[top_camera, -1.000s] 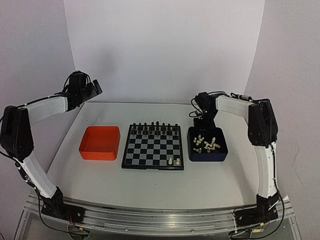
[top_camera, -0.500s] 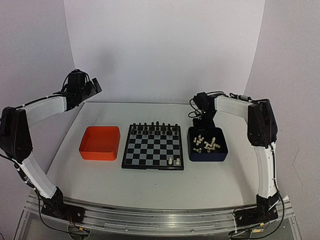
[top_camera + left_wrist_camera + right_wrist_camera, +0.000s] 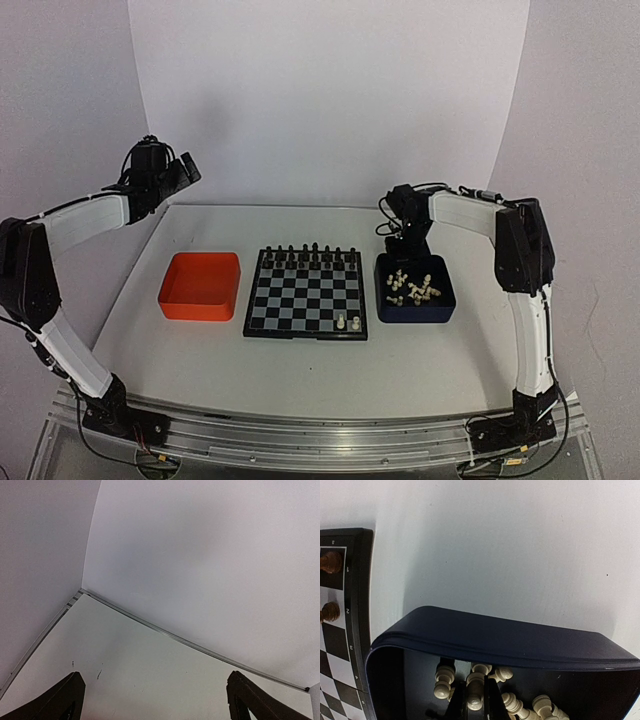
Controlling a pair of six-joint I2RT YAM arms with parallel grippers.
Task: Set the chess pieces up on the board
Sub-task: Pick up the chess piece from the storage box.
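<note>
Right gripper is held tip-down over the dark blue tray's far rim, jaws narrow beside one cream piece, grip unclear. Left gripper is raised, spread wide. Chess pieces are heaped in the tray; two white ones and two dark rows stand on the board.

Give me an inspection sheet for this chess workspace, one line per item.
Surface: pale table, faint specks.
Job's things: board with two white pieces at its near right corner; the rest are heaped in the blue tray. Black pieces fill the far rows.
Clutter: orange tray, nothing in it.
Grippers: left tool open, empty, raised toward the back wall. Right tool is at the blue tray's far end, fingers close either side of a white piece; grip unclear.
Cables: loops at the wrists and bases, none across the board.
Surroundings: white backdrop, metal rail at the near edge.
</note>
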